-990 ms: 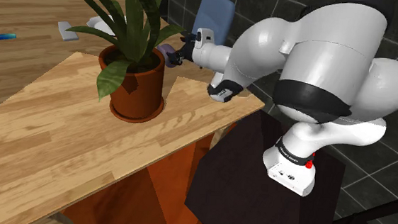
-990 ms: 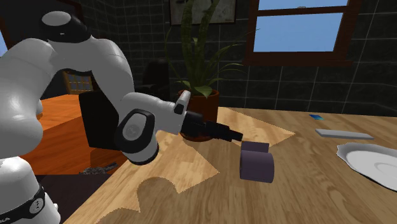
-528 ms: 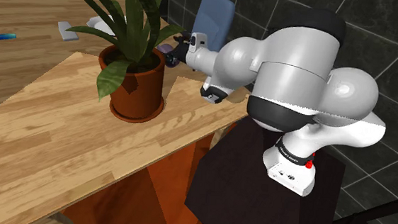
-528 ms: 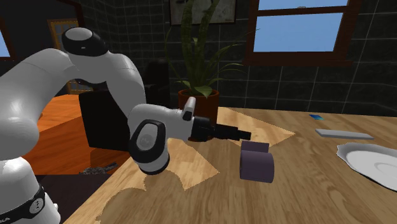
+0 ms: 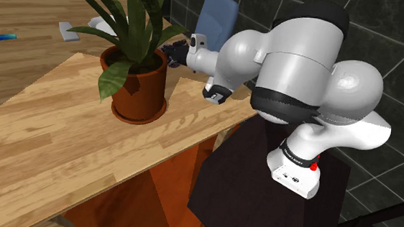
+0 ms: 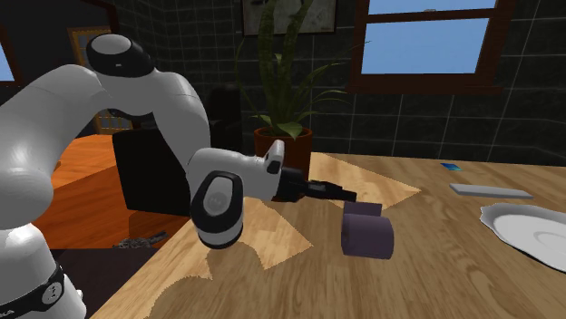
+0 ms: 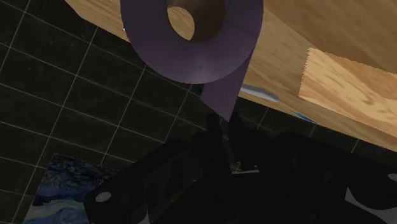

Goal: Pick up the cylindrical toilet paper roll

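**Fingers drawn together just short of the dark purple roll on the worktop.**

In the second exterior view the gripper (image 6: 349, 192) lies level over the wooden worktop (image 6: 435, 276), its fingers (image 6: 334, 190) closed to a point and clasping nothing. The toilet paper roll (image 6: 366, 234) rests on the worktop just beside the tip, at about 5 o'clock from it and not touching. In the wrist view its hollow core faces the gripper, and a loose tail of paper reaches toward the fingertips. Farther back, at 11 o'clock from the roll, a rust-brown pot (image 6: 283, 145) holds a long-leaved green plant (image 6: 277, 54). At 3 o'clock lies a white plate (image 6: 535, 234), with a grey slab (image 6: 490, 190) beyond it.
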